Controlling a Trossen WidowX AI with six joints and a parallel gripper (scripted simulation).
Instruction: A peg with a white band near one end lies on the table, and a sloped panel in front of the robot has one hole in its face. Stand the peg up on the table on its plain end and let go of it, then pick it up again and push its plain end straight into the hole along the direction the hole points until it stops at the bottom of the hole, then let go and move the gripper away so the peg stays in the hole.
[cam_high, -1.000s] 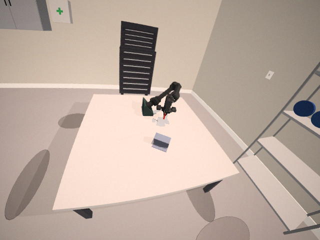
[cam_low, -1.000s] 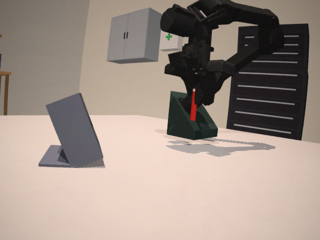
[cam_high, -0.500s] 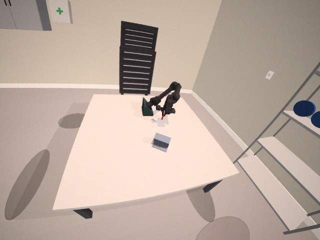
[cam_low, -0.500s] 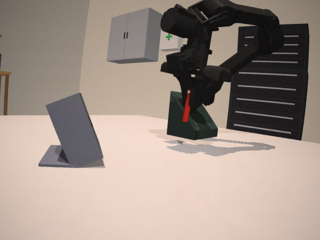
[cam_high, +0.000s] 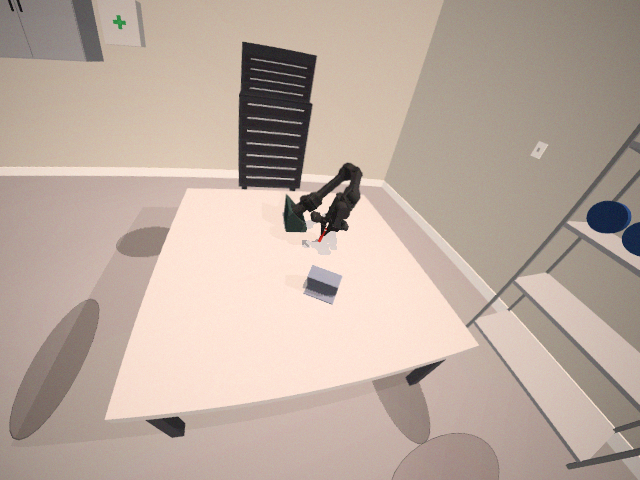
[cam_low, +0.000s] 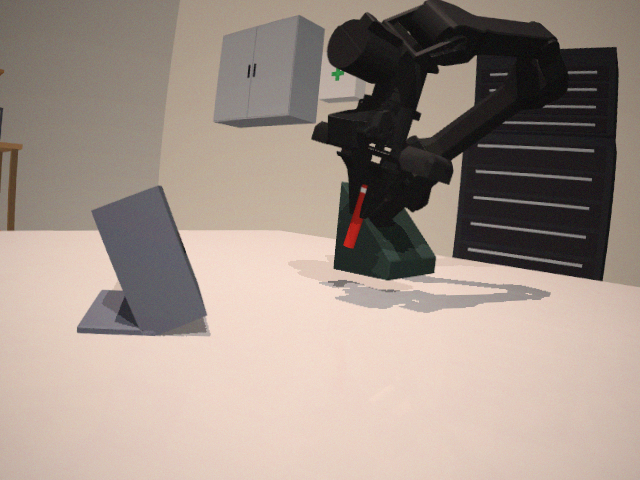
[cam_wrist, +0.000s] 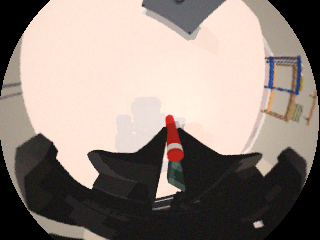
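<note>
The red peg (cam_high: 321, 237) (cam_low: 353, 233) (cam_wrist: 172, 136) is held above the table, tilted, with its white-banded end up and its plain end down and free. My gripper (cam_high: 325, 232) (cam_low: 362, 210) (cam_wrist: 171, 132) is shut on the peg, gripping it below the white band. The grey sloped panel (cam_high: 324, 284) (cam_low: 149, 258) (cam_wrist: 186, 17) stands on the table apart from the peg. In the wrist view it is cut by the top edge, where part of a dark round spot shows. The hole cannot be made out in the top and exterior views.
The arm's dark green base (cam_high: 294, 222) (cam_low: 359, 255) stands on the table (cam_high: 232, 335) (cam_low: 361, 387) (cam_wrist: 85, 75) behind the gripper. A black drawer cabinet (cam_high: 273, 139) (cam_low: 532, 206) stands beyond the table. A shelf rack (cam_high: 542, 351) stands off to the right in the top view.
</note>
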